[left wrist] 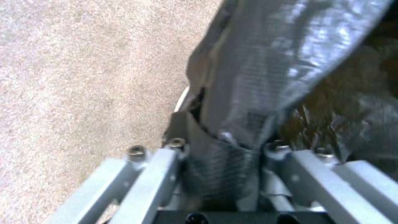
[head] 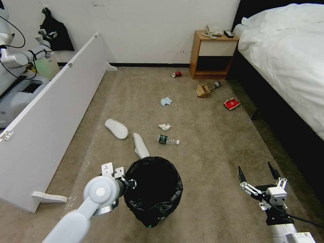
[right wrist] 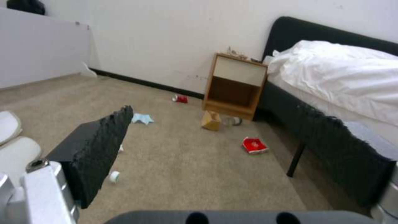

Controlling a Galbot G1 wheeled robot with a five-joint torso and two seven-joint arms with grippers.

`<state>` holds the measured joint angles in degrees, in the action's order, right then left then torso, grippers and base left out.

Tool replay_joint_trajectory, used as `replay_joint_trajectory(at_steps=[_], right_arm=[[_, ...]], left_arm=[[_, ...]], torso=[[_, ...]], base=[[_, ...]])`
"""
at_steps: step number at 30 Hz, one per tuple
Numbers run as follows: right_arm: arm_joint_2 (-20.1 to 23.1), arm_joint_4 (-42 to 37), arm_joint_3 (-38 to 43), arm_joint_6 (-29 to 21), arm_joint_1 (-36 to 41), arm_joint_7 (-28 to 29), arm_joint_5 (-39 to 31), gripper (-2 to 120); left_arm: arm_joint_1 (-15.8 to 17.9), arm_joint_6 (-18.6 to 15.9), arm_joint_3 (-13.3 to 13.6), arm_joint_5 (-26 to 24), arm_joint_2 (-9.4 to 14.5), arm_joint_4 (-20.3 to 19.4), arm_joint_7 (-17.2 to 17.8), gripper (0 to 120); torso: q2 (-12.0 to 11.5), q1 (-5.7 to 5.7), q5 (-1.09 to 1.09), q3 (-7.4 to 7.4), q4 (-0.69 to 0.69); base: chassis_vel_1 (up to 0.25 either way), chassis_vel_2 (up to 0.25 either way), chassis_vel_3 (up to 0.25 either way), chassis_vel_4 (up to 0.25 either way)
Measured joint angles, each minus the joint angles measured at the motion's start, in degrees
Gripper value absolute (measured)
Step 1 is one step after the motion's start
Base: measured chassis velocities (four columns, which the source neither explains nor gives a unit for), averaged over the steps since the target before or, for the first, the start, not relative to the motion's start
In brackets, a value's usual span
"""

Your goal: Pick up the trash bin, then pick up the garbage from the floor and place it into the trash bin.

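From the head camera, the left gripper (head: 130,184) is clamped on the near-left rim of the trash bin (head: 153,190), whose crinkly black bag folds over the edge; the bin sits low in front of the robot over the beige carpet (head: 209,168). The right gripper (head: 259,177) hangs off to the right above bare carpet, fingers spread wide with nothing between them. Litter lies beyond the bin: two white slippers (head: 116,128), one touching the bin's far rim, a clear plastic bottle (head: 167,139), a white tissue (head: 164,127), a light-blue face mask (head: 165,101), a red can (head: 176,74) near the wooden nightstand (head: 212,55), a brown paper bag (head: 203,90) and a red packet (head: 231,103) beside the bed (head: 287,57).

The left wrist camera has the fingers (left wrist: 166,168) pinching the black bag (left wrist: 265,74) at the rim.

The right wrist camera looks between its wide-open pads (right wrist: 99,149) at the mask, can, paper bag and packet.
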<state>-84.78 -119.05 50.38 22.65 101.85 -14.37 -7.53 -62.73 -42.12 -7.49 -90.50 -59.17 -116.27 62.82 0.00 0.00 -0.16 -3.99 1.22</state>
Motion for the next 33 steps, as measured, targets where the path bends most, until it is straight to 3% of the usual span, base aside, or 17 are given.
replay_joint_trajectory(at_steps=[2,5,16,22,27,28,33], right_arm=[[-0.04,0.0,0.0,0.02,-0.16,0.07,-0.02,100],[-0.08,0.0,0.0,0.04,-0.24,0.09,-0.04,100],[-0.16,-0.21,0.3,0.2,-0.41,0.15,-0.13,100],[-0.12,-0.37,0.33,0.32,-0.49,0.15,-0.15,100],[-0.08,-0.39,0.33,0.57,-0.53,0.13,-0.13,100],[0.02,-0.36,0.3,0.65,-0.65,0.13,-0.13,100],[0.33,-0.45,0.2,0.61,-0.92,0.19,-0.17,100]], left_arm=[[0.01,0.01,0.08,0.09,-0.29,0.12,0.19,7],[-0.02,0.01,0.11,0.16,-0.35,0.19,0.27,1],[-1.06,0.01,-0.48,1.97,-0.89,0.11,-1.14,1],[-1.93,0.09,-1.41,4.26,-1.05,-0.36,-3.59,1],[-3.36,0.84,-3.44,7.11,-1.01,-2.12,-6.04,1],[-4.31,0.91,-4.88,9.66,-0.94,-3.01,-8.07,1],[-5.78,1.58,-7.69,14.33,-0.57,-4.51,-11.63,1]], torso=[[0.0,0.0,0.0,0.0,0.01],[0.0,0.0,0.0,0.0,0.02],[0.0,0.0,0.01,0.0,0.0],[-0.01,0.0,-0.04,-0.02,0.03],[0.0,0.0,-0.03,-0.01,0.02],[0.0,0.0,-0.02,-0.01,0.0],[-0.01,0.0,-0.01,0.0,0.0]], base=[[0.0,0.0,0.0,0.0],[0.0,0.0,0.0,0.0],[0.0,0.0,0.0,0.0],[0.0,0.0,0.0,0.0],[0.0,0.0,0.0,0.0],[0.0,0.0,0.0,0.0],[0.0,0.0,0.0,0.0]])
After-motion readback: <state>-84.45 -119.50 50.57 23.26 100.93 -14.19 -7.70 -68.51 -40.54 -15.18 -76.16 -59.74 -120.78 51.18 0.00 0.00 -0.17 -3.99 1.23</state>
